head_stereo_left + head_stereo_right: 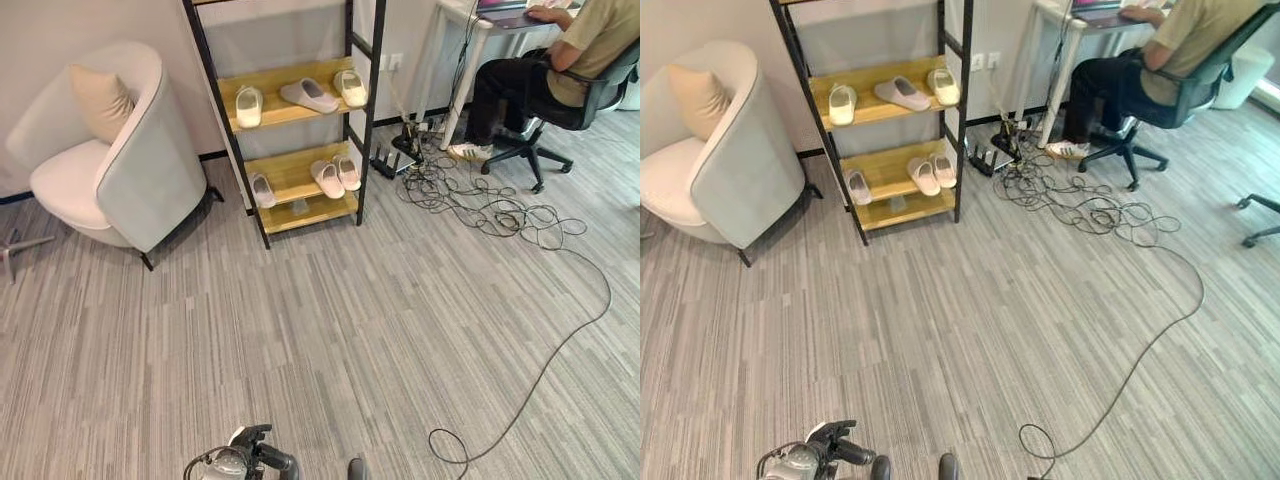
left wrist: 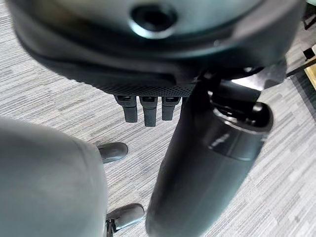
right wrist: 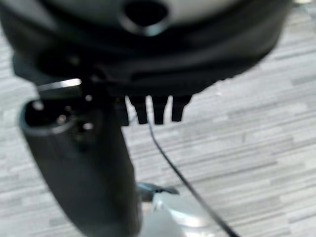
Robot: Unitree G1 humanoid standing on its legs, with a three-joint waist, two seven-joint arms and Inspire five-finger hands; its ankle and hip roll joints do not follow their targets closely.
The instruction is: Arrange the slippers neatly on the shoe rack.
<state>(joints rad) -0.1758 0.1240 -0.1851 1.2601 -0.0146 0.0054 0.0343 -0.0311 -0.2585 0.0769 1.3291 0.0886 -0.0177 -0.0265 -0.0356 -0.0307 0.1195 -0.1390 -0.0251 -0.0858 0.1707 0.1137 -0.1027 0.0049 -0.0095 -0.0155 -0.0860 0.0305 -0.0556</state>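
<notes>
Dark fingers of the left hand (image 2: 144, 109) hang straight and relaxed above the grey carpet (image 1: 330, 330), holding nothing; the right hand (image 3: 158, 109) hangs likewise, fingers straight and empty. Well apart from both hands stands the shoe rack (image 1: 290, 175) against the wall. Its upper wooden shelf carries three pale slippers (image 1: 308, 95), the middle one lying crosswise. On the lower shelf sit three more slippers (image 1: 327, 178). Beside the rack stands a pale armchair (image 1: 120, 160); at the far right a person (image 1: 560, 60) sits at a desk.

Grey striped carpet (image 1: 330, 330), pale armchair (image 1: 110, 160) with cushion (image 1: 100, 100), white desk (image 1: 470, 40), office chair (image 1: 590, 95)
</notes>
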